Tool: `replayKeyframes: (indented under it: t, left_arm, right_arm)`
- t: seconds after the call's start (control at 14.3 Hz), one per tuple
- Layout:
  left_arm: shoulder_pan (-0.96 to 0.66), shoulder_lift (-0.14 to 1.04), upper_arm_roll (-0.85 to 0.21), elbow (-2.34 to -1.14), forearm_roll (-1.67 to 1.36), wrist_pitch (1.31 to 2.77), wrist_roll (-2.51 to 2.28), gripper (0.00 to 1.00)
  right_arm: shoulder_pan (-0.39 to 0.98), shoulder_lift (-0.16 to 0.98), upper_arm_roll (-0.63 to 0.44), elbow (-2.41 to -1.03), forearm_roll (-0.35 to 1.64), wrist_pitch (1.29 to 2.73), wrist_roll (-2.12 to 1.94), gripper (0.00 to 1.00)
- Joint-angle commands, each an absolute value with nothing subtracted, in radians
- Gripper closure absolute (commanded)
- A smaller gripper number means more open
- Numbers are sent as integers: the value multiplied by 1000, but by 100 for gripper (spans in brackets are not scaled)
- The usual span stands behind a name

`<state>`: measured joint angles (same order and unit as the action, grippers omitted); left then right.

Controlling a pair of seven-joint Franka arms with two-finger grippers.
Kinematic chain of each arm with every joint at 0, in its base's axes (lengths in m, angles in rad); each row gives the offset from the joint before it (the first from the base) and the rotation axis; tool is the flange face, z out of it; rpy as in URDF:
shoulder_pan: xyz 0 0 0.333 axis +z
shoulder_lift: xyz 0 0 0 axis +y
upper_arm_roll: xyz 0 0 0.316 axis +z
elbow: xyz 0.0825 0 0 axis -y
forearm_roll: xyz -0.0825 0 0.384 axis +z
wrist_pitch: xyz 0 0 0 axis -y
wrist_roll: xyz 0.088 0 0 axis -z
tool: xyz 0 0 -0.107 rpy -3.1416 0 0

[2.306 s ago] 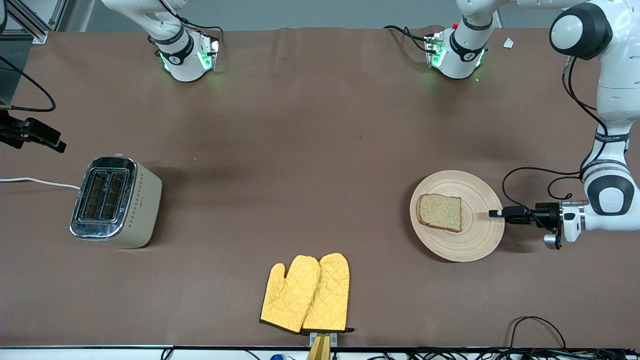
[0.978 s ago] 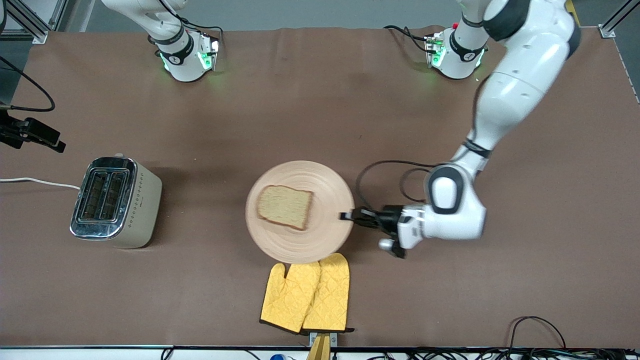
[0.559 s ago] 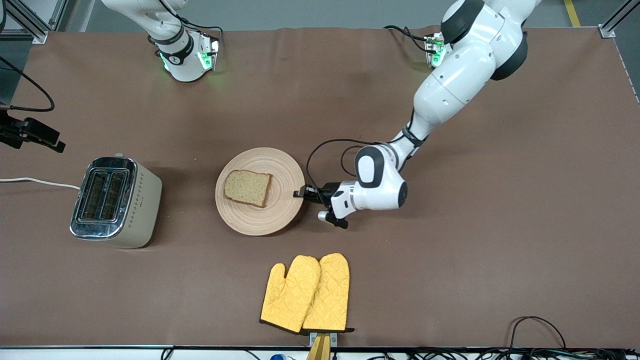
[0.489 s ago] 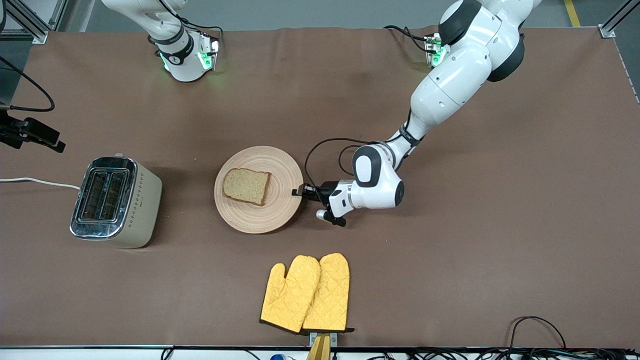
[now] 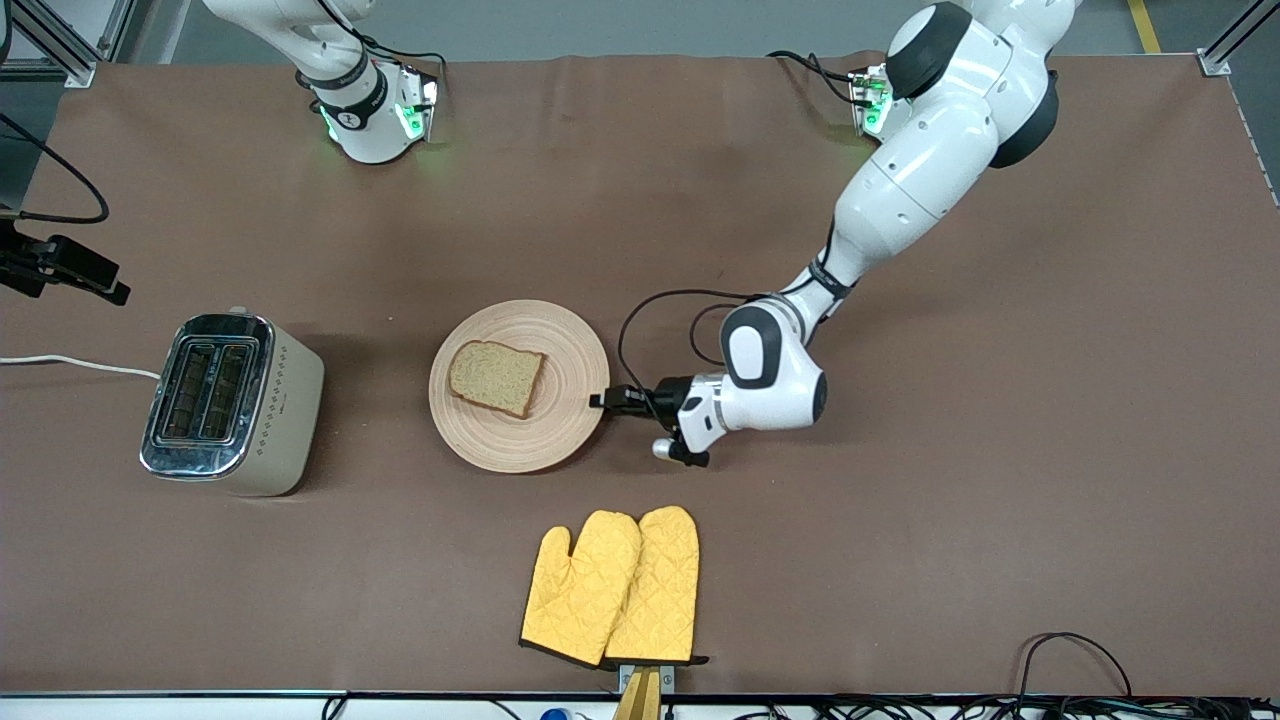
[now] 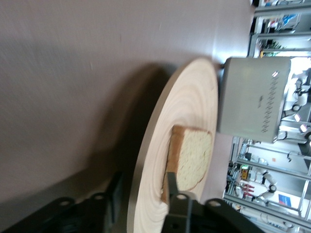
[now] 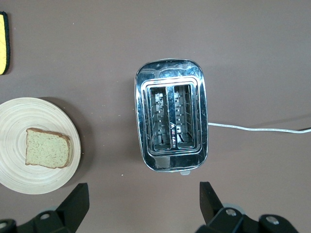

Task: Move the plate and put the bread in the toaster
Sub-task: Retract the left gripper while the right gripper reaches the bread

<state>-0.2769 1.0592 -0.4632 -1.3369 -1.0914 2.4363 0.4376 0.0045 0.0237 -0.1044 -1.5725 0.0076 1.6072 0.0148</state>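
The toaster (image 5: 232, 403) stands directly under the right claw (image 7: 144, 194), which hangs over it with its fingers spread wide and nothing in them. Between that claw and the left one the plate (image 5: 500, 440) lies flat on the table (image 5: 900, 560), the bread (image 5: 497, 378) on it. The left claw (image 5: 600, 401) sits at the plate's rim, its fingers loosened, one on each side of the edge. Near it, closer to the camera than the plate, lie two yellow oven mitts (image 5: 612, 587).

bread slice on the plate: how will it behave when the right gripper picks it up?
The bread looks thin and porous, so probably light and easily crushed. It lies flat on the plate, so the fingers would likely need an edge. It holds a squarish shape, so probably only slightly floppy.
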Motion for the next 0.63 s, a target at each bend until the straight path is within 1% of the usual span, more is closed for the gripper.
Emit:
replayKeyframes:
  t: [0.0, 0.14, 0.28, 0.42, 0.49, 0.56]
  left_arm:
    - [-160, 1002, -457, -1348, -932, 2283, 344, 0]
    - [-53, 996, -468, -1330, -752, 2121, 301, 0]
    - [39, 983, -457, -1251, -640, 1920, 298, 0]
    - [122, 954, -457, -1189, -454, 1797, 299, 0]
    - [139, 933, -460, -1165, -346, 1751, 301, 0]
    - [144, 886, -459, -1158, -240, 1731, 310, 0]
  right_arm:
    - [-2, 3, -98, -1591, 14, 1612, 8, 0]
    - [5, 20, -97, -1607, 38, 1617, 6, 0]
    - [23, 76, -97, -1638, 69, 1658, 11, 0]
    - [38, 119, -95, -1708, 86, 1764, 17, 0]
    - [47, 144, -95, -1741, 101, 1811, 18, 0]
    - [63, 175, -95, -1755, 110, 1850, 20, 0]
